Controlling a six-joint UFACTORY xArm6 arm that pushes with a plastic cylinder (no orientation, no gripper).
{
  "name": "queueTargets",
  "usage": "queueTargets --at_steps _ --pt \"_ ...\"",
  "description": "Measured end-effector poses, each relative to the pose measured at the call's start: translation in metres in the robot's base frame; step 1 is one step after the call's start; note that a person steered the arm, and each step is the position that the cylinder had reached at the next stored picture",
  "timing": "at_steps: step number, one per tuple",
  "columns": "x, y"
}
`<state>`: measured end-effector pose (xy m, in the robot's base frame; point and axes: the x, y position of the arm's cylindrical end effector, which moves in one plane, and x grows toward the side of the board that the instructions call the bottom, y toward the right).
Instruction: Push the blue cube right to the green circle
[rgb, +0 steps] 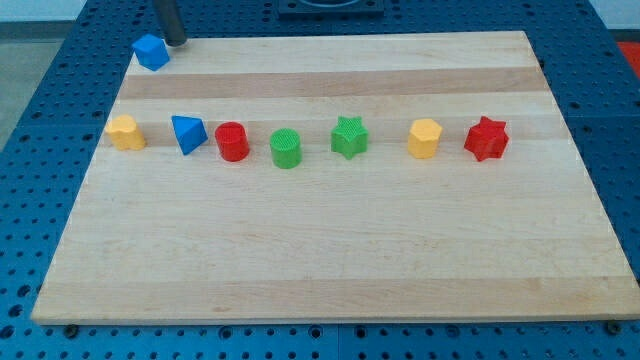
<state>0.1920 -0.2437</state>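
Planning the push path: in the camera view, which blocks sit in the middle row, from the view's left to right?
yellow block → blue triangle → red cylinder → green circle → green star → yellow hexagon → red star

board: pale wood, showing straight grain in lighter and darker strips, looking smooth and matt
base: blue, looking like matt painted metal, dotted with rows of small holes
blue cube: looking like matt plastic
green circle: looking like plastic, showing fine ribbed lines on top
red star: looking like matt plastic
my tip: dark grey rod, giving off a dull sheen
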Motion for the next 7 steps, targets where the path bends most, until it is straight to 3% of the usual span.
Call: queueTargets --at_steps 4,7 --pt "0.000 -0.054" --pt "0.065 -0.026"
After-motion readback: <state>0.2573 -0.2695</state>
